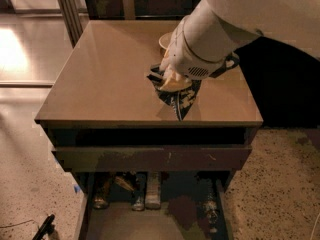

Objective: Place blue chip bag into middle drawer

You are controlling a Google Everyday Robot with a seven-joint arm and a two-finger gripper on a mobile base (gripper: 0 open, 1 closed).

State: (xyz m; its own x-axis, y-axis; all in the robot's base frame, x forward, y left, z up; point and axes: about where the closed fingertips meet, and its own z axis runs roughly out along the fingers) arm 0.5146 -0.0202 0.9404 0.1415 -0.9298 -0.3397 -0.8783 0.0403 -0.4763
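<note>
pincer (175, 82) above cabinet top (100, 79), clamping blue chip bag (181, 100)

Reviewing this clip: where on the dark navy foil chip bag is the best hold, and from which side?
The crumpled upper edge of the dark navy foil chip bag, approached from above: the bag hangs with one corner pointing down, so its top is the exposed part. The gripper, over the tan cabinet top, grips it there.
</note>
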